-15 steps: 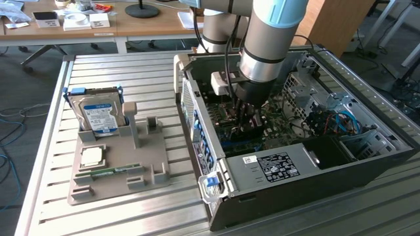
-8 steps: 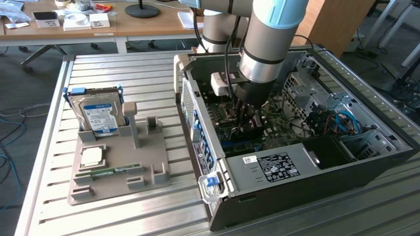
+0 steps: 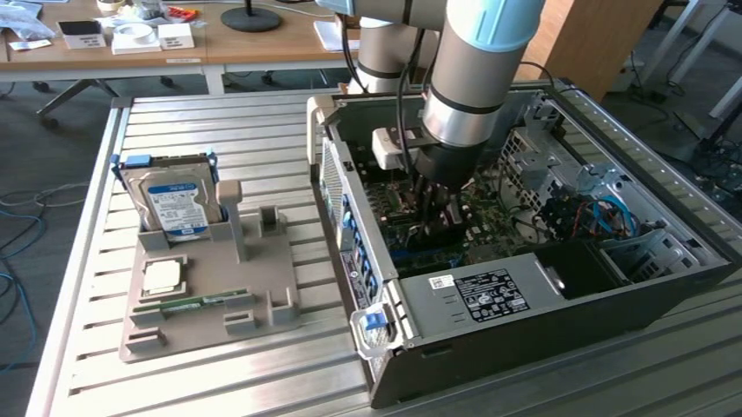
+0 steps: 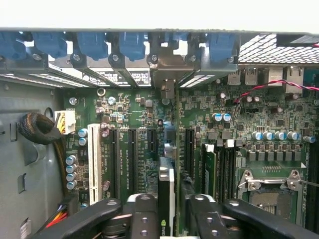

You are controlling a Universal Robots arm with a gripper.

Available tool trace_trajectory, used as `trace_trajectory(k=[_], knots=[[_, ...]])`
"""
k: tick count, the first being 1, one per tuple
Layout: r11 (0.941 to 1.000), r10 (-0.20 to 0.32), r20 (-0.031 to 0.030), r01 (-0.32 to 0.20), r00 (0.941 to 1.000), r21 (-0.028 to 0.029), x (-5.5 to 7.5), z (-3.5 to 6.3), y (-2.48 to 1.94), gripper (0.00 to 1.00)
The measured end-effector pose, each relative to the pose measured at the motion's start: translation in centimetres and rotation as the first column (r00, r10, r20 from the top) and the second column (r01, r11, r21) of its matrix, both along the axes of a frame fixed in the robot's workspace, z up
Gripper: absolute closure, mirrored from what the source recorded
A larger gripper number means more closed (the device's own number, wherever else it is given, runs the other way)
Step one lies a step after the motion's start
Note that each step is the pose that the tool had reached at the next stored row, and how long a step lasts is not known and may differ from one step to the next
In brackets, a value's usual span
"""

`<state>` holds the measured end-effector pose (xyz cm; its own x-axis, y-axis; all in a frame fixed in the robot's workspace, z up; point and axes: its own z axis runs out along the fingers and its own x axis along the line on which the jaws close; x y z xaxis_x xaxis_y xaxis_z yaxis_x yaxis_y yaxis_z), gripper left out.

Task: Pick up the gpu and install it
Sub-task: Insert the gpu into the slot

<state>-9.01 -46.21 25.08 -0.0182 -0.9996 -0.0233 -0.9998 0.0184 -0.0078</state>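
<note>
— Wrist view first: where's the gpu (image 4: 170,164) sitting?

— Standing on edge on the green motherboard (image 4: 134,124), running up between the black slots toward the back of the case, right between the two black fingers (image 4: 144,216) of the claw (image 4: 172,219).

— Is the claw pinching it?

— The fingers sit close on either side of the card; I cannot tell if they press it or have let go.

— And from the exterior view?

— The arm (image 3: 481,78) reaches straight down into the open computer case (image 3: 649,287). Out on the slatted surface (image 3: 232,113), a hard drive (image 3: 176,204) stands in a grey holder (image 3: 208,300), with a green memory stick (image 3: 191,303) lying in it.
</note>
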Motion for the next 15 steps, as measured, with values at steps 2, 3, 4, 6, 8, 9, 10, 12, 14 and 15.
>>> trace_trajectory(k=[2,3,4,6,8,9,10,12,14,15], knots=[[1.0,0.0,0.0001,0.0,1.0,-0.0002,0.01,0.0,0.0,0.61],[1.0,0.0,0.0,0.0,1.0,-0.0002,0.01,0.01,0.0,0.61],[1.0,0.0,0.0,0.0,1.0,-0.0002,0.02,0.01,0.0,0.54],[1.0,0.0,0.0001,0.0,1.0,-0.0002,0.02,0.0,0.0,0.54],[1.0,0.0,0.0,0.0,1.0,-0.0002,0.02,0.01,0.0,0.54],[1.0,0.0,0.0,0.0,1.0,-0.0002,0.02,0.01,0.0,0.54],[1.0,0.0,-0.0001,0.0,1.0,-0.0004,0.01,0.05,-0.01,0.54],[1.0,0.0,0.0,0.0,1.0,-0.0003,0.02,0.24,-0.01,0.54],[1.0,0.0,0.0,0.0,1.0,-0.0003,0.01,0.59,-0.01,0.54],[1.0,0.0,0.0001,0.0,1.0,-0.0002,0.02,0.79,0.0,0.54]])
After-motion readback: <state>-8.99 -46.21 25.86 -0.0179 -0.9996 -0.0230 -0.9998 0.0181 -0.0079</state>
